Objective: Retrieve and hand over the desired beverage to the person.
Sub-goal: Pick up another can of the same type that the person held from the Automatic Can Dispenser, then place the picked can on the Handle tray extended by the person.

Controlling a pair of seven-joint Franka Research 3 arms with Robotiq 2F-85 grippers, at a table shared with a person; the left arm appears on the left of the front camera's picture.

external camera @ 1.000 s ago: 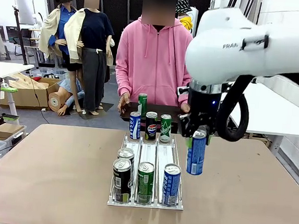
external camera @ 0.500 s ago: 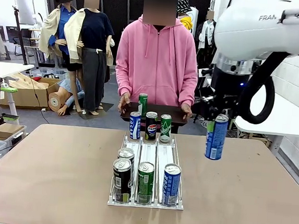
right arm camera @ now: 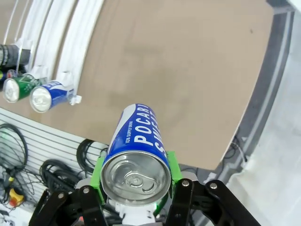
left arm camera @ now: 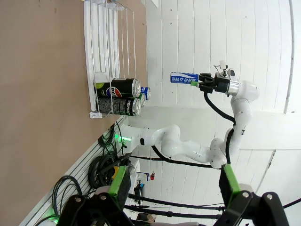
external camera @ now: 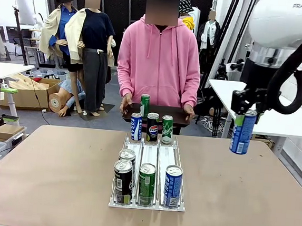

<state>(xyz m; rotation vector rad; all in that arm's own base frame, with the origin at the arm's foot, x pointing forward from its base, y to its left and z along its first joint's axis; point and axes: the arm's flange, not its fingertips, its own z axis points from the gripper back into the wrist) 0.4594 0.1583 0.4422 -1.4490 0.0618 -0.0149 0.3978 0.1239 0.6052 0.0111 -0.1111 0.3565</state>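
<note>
Low in the left wrist view, the left hand (left arm camera: pixel 174 186) gapes empty. Centre-back, the person (external camera: pixel 158 61) stands behind the tabletop (external camera: pixel 56 163). Upper right, the right hand (external camera: pixel 246 115) clamps the blue can (external camera: pixel 242 132) upright and aloft, with the person leftward and beyond.

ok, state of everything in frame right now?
right gripper: shut on Pocari Sweat can
Pocari Sweat can: upright, in the air above the table, right side
left gripper: open, nothing between its fingers
rack: flat on the table, cans upright at near and far ends
person: standing at far side, both hands on dark tray
dark tray: held level at the far edge
</note>
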